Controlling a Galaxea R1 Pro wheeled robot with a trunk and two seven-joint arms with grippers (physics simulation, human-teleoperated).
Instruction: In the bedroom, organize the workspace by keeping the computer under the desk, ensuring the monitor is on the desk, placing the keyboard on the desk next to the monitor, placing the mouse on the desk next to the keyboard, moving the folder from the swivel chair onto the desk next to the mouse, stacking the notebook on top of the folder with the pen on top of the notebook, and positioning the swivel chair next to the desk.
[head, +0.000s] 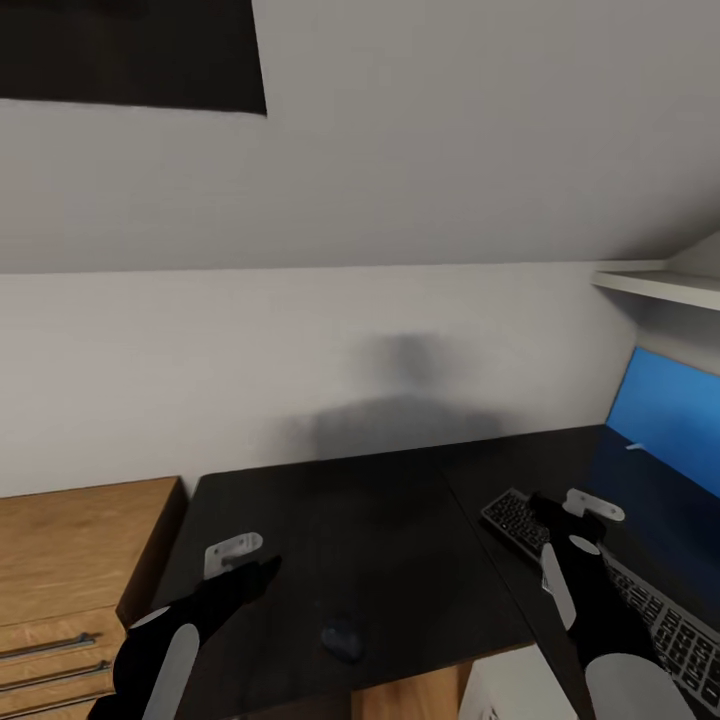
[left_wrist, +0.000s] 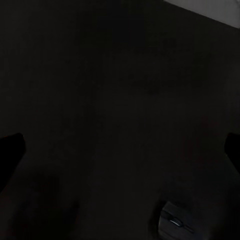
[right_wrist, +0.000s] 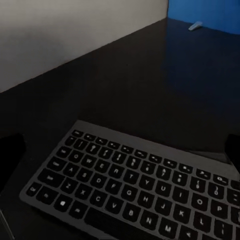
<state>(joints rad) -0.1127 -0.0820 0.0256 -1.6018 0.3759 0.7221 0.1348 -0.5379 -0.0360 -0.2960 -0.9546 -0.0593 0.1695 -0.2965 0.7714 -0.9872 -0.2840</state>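
The desk (head: 400, 520) has a glossy black top that runs along the grey wall. A small black mouse (head: 342, 640) lies near its front edge and also shows dimly in the left wrist view (left_wrist: 175, 220). The keyboard (head: 640, 600), dark keys in a silvery frame, lies on the desk's right part (right_wrist: 135, 185). My left gripper (head: 262, 570) hovers open over the bare desk top, left of and behind the mouse. My right gripper (head: 548, 510) is open above the keyboard's far end, with nothing between its fingers (right_wrist: 10, 155).
Low oak drawers (head: 70, 570) adjoin the desk on the left. A blue monitor screen (head: 670, 410) stands at the right with a small pale object (right_wrist: 196, 24) at its foot. A white shelf (head: 660, 285) juts out above. Something white (head: 505, 690) shows below the desk's front edge.
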